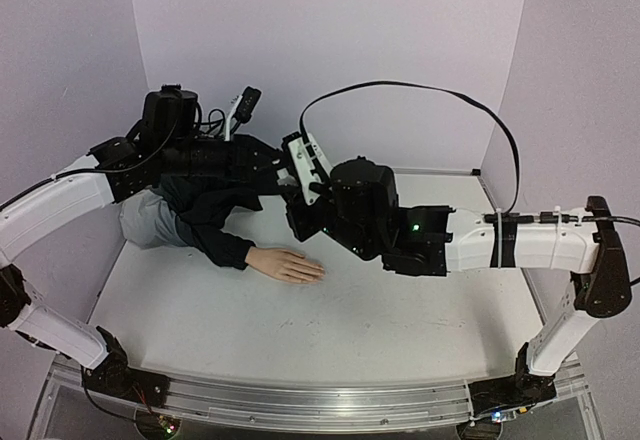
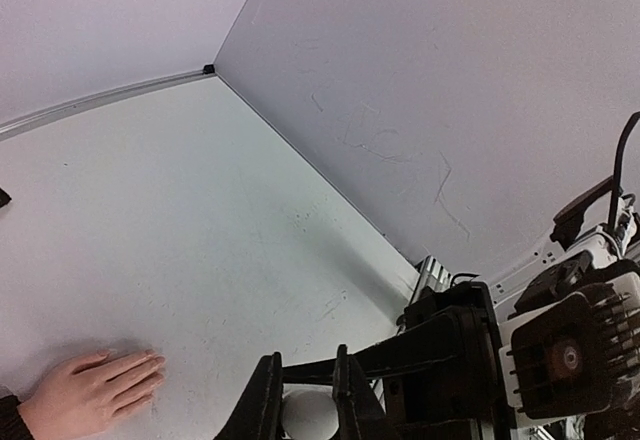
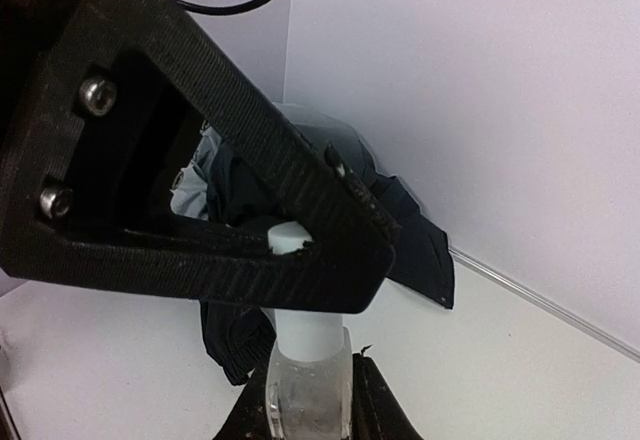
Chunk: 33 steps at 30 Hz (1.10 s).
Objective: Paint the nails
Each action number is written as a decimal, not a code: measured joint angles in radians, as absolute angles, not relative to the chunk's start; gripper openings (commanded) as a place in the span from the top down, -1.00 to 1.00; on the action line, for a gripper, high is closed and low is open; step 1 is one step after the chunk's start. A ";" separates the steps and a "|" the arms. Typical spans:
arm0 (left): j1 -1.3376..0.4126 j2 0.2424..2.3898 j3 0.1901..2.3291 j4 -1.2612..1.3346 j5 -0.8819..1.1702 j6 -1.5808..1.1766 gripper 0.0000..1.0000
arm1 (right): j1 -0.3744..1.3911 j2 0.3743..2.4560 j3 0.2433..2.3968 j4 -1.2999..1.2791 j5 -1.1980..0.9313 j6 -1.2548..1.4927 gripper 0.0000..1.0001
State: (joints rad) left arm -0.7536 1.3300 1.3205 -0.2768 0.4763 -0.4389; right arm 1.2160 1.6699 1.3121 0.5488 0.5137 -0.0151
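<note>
Two grippers meet over the white table (image 1: 400, 320): the right gripper (image 3: 312, 395) clamps a small clear bottle (image 3: 308, 375) by its base, and the left gripper (image 2: 307, 380) pinches the round white cap (image 2: 310, 415). Nearby, the pale peach mannequin hand (image 1: 290, 265) lies flat, its tiny nails (image 2: 150, 362) pointing away from the dark sleeve (image 1: 215, 230), untouched.
</note>
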 measured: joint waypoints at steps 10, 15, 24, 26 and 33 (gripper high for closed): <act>-0.734 1.371 1.376 -0.226 0.908 -0.202 1.00 | 0.949 1.504 1.168 0.622 -0.525 0.108 1.00; -0.767 1.385 1.417 -0.220 1.056 -0.156 0.11 | 0.935 1.484 1.133 0.722 -0.736 0.196 1.00; -0.763 1.336 1.359 -0.268 0.874 -0.248 -0.99 | 0.944 1.372 1.030 0.764 -0.509 0.129 1.00; -0.760 1.298 1.332 -0.283 0.795 -0.271 -0.91 | 0.957 1.361 1.017 0.764 -0.399 0.119 1.00; -0.760 1.239 1.313 -0.296 0.584 -0.398 -0.41 | 1.108 1.425 1.031 0.753 0.137 0.063 1.00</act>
